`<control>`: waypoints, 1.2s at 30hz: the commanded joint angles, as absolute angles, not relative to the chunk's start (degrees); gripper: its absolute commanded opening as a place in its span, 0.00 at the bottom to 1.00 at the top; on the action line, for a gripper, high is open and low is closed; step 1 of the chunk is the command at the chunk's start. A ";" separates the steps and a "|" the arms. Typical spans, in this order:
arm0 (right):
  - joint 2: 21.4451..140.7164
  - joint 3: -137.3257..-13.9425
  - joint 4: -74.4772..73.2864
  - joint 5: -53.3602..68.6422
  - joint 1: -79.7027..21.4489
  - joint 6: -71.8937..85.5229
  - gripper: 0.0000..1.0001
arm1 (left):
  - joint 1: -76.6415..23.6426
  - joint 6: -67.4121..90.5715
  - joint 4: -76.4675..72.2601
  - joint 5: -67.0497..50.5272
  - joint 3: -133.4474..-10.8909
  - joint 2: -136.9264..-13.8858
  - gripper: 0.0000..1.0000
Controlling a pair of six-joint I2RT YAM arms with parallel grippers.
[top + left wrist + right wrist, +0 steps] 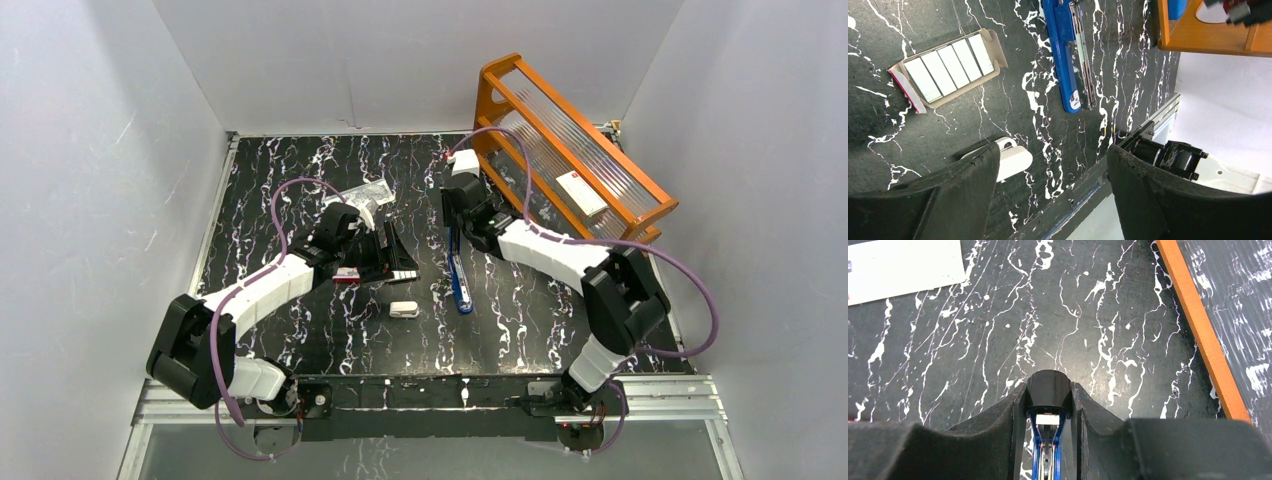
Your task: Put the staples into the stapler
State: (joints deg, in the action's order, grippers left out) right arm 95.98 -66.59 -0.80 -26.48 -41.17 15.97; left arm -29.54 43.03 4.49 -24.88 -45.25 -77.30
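The blue stapler (460, 283) is held up over the black marble table, swung open, with its silver rail (1083, 55) showing beside the blue top (1063, 50). My right gripper (455, 238) is shut on its far black end (1049, 390); the blue arms (1048, 455) run back between the fingers. The staples (948, 65), several grey strips side by side, lie in an open cardboard tray (993, 42). My left gripper (1053, 170) is open and empty above the table, left of the stapler (392, 257); the staples lie ahead of its fingers.
A small white-silver gadget (404, 309) lies near the left finger (1010, 161). An orange rack (570, 150) with a ribbed clear panel leans at the back right, its rail (1198, 325) close to my right gripper. A clear bag (365, 193) lies at the back.
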 commanded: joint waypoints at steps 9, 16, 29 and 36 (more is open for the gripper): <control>84.23 -54.22 5.69 -32.95 -47.50 17.36 0.31 | -29.88 43.51 2.90 -26.11 -44.82 -76.29 0.75; 81.87 -49.97 1.45 -34.57 -50.77 21.07 0.31 | -29.93 43.65 2.90 -25.88 -44.09 -75.94 0.74; 77.29 -42.64 -6.62 -40.14 -57.06 29.73 0.31 | -29.88 43.87 1.93 -25.96 -43.91 -77.23 0.74; 77.22 -40.14 -7.51 -43.67 -60.08 31.92 0.31 | -29.88 43.96 1.89 -25.60 -43.18 -77.10 0.74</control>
State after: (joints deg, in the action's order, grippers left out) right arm 77.10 -40.91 -5.76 -40.07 -58.98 29.23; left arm -29.54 43.81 2.55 -25.12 -44.16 -77.54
